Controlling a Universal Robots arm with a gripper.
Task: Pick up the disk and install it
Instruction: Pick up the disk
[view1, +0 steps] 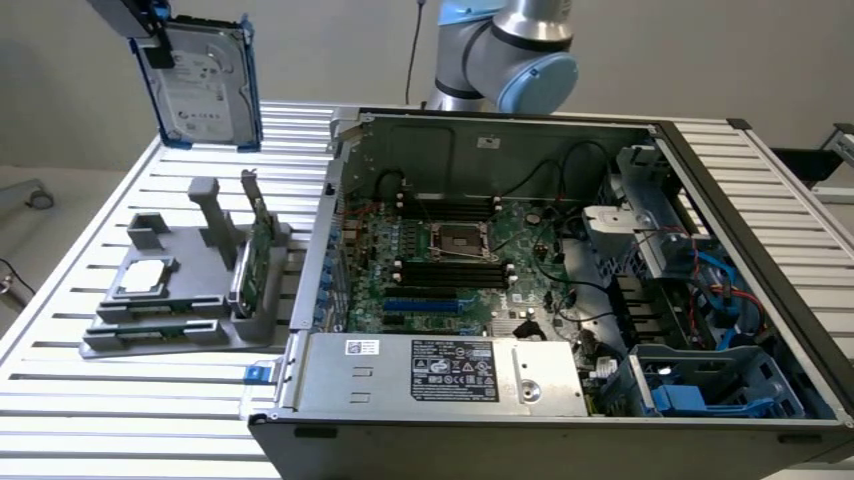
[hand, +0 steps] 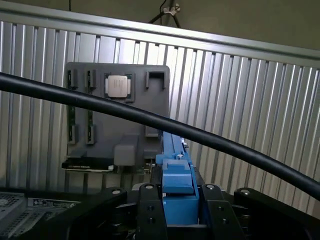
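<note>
Heads up: the gripper (view1: 155, 42) is clamped on the disk (view1: 203, 85). It pinches the disk & its blue frame (hand: 177, 172) across their thickness near a top corner, & the disk hangs high over the table (view1: 120, 420), off to the exterior view's left of the open computer case (view1: 481, 150). So all the weight hangs from one grip near the top corner. If u move fast or stop hard, the disk could swing, twist in the jaws or slip out. A fall from up there could hurt it. It could also land on the grey holder (view1: 174, 320) w/ the small chip (hand: 118, 86) & the green card (view1: 251, 262), which sit on the table close by. The side of the case nearest the disk stands tall, so if u come in too low the hanging end could bang the rim. Inside, the blue bay (view1: 707, 385) at the near corner, prob. where the disk goes, has loose wires (view1: 727, 290) close to it. They could snag the frame or get squashed. The disk also looks a bit tilted, so it might go in crooked & jam. A thick black cable (hand: 150, 120) runs across the wrist view, so u can't see all of what's under the disk.
</note>
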